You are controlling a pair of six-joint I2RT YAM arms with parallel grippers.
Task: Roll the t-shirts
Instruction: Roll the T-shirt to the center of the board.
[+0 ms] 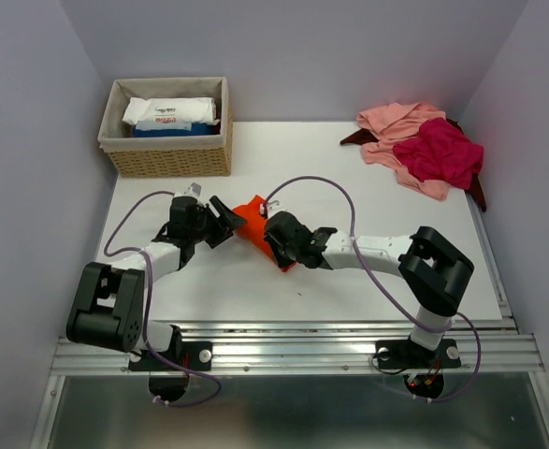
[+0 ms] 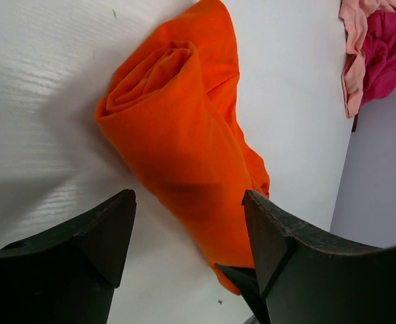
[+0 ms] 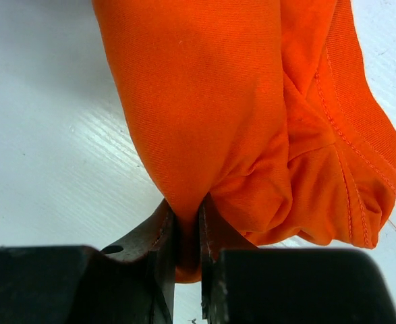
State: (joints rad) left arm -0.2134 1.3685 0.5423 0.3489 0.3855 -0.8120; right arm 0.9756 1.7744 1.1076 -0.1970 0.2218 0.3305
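Note:
The orange t-shirt (image 1: pixel 252 226) lies rolled up at the table's middle, between my two grippers. In the left wrist view the orange roll (image 2: pixel 177 135) shows its spiral end, and my left gripper (image 2: pixel 189 202) is open with the roll's near part between its spread fingers. My right gripper (image 3: pixel 187 223) is shut on a fold of the orange cloth (image 3: pixel 204 101) at the roll's other end. In the top view the left gripper (image 1: pixel 229 222) sits left of the roll and the right gripper (image 1: pixel 281 243) right of it. Salmon pink (image 1: pixel 396 122), magenta (image 1: pixel 438 152) and maroon shirts lie piled at the far right.
A woven wicker basket (image 1: pixel 166 157) with white packets stands at the far left corner. The shirt pile also shows at the top right of the left wrist view (image 2: pixel 380 47). Grey walls close in on both sides. The table's metal front rail (image 1: pixel 293 346) runs beneath the arm bases.

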